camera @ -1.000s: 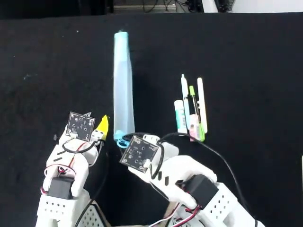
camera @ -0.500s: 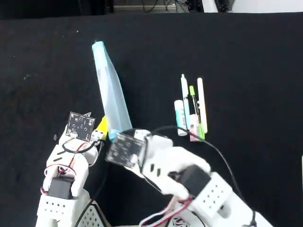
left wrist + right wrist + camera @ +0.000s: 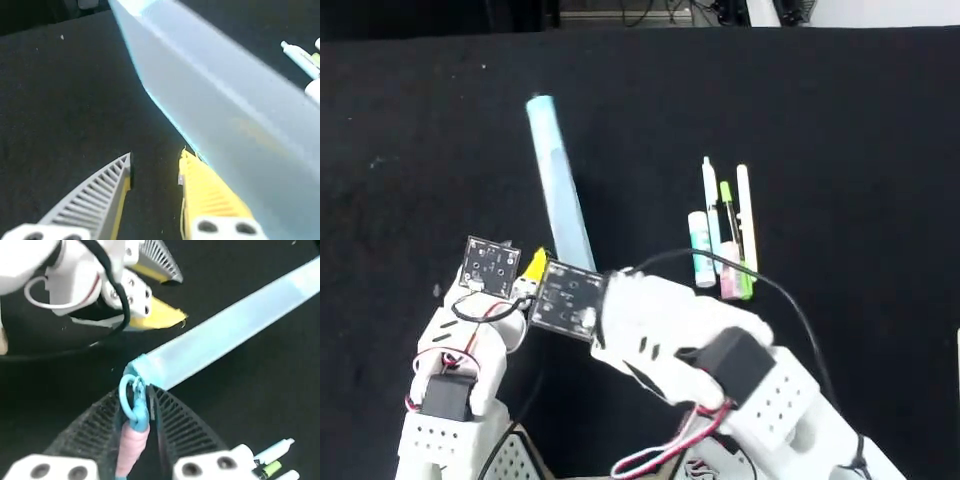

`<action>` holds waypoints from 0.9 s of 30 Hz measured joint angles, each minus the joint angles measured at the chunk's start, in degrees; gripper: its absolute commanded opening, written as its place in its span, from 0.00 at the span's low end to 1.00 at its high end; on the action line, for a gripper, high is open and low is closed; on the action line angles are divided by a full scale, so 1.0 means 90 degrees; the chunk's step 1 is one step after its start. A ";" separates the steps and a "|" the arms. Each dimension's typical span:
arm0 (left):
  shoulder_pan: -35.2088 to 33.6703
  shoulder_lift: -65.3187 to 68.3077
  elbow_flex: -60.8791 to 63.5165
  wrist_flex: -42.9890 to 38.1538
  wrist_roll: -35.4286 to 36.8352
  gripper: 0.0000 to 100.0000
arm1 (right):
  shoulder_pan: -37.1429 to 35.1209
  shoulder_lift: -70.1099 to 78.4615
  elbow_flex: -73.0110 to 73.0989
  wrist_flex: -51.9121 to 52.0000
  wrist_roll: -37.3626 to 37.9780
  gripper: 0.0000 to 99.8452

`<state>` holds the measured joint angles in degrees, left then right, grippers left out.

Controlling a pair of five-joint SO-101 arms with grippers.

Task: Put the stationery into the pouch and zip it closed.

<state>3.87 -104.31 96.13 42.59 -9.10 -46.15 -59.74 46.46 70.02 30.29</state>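
A long, pale-blue translucent plastic pouch (image 3: pixel 560 190) is seen with its near end held up off the black table (image 3: pixel 840 120). In the high view it slants from upper left of centre down to the two arms at the bottom edge. Its near end, which carries the blue zipper ring (image 3: pixel 131 397), is pinched between the black fingers of the right gripper (image 3: pixel 145 396), which are pressed together on it. A pink tab (image 3: pixel 131 447) is caught between those fingers beside the ring. The left gripper (image 3: pixel 155 156) is held spread, with one grey finger and one yellow finger (image 3: pixel 210 200), just beside the pouch's near end; whether the yellow finger touches the pouch cannot be told. The stationery (image 3: pixel 732 235) — a bundle of white, green and pink pens and markers — is laid right of centre in the high view, well apart from the pouch.
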 measured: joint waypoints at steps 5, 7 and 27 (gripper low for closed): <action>0.0000 0.0000 -0.0029 0.0020 0.0000 0.16 | -0.0010 -0.0098 0.0000 0.0000 0.0000 0.01; 0.0000 0.0000 -0.0039 0.0020 0.0000 0.16 | -0.0010 -0.0098 0.0000 0.0000 0.0000 0.01; 0.1241 0.0010 0.0000 -0.0684 0.1016 0.17 | 0.0772 0.1172 -0.0020 -0.2540 0.0000 0.01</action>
<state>15.03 -104.22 96.13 36.44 0.04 -39.21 -49.19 46.29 47.16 30.29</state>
